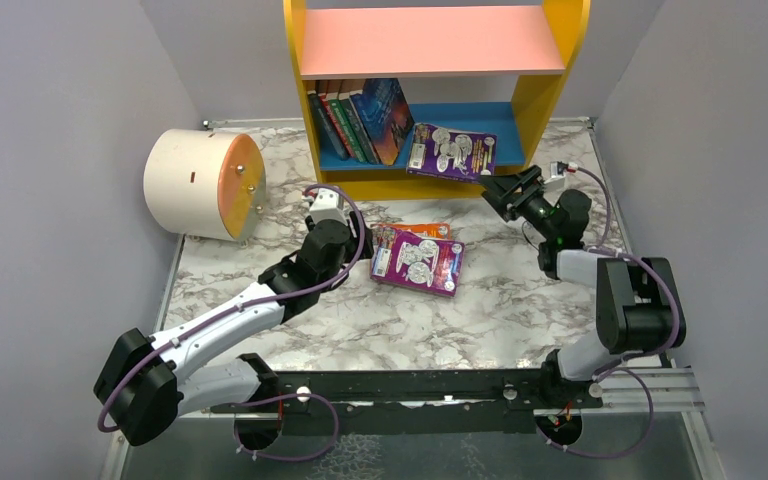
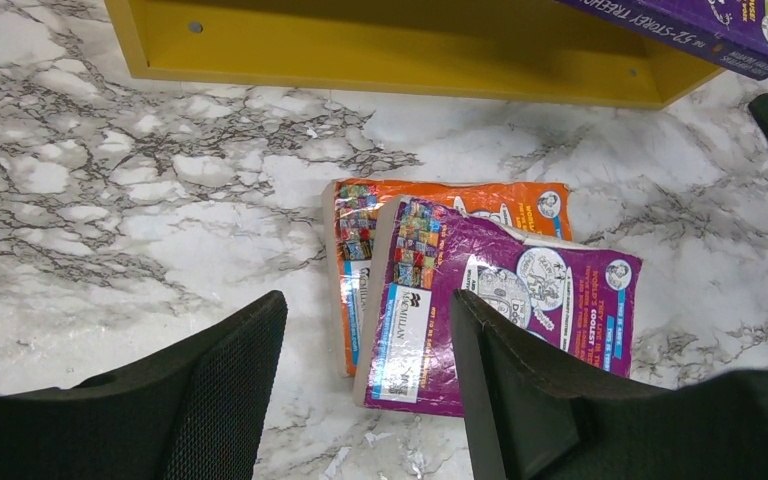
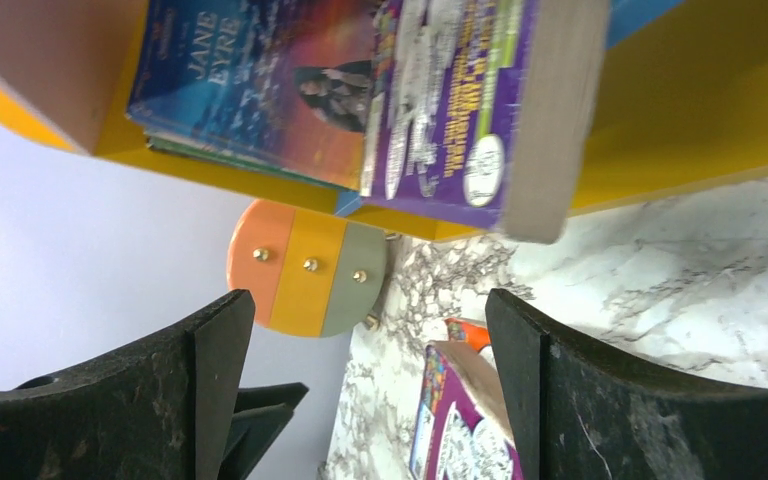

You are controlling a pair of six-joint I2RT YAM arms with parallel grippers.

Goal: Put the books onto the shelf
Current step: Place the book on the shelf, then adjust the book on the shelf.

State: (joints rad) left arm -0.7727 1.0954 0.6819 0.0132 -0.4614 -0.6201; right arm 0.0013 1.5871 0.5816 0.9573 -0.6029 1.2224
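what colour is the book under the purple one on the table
Orange. The lower book shows beneath the purple book, best in the left wrist view.

The purple book (image 1: pixel 418 262) and orange book (image 1: pixel 428 230) contrast with the grey-veined white table (image 1: pixel 520 310) and yellow, pink, blue shelf (image 1: pixel 543 100).

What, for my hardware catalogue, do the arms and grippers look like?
The left arm and right arm share white links, black joints and purple cables. The left gripper and right gripper each have two black fingers with textured inner faces.
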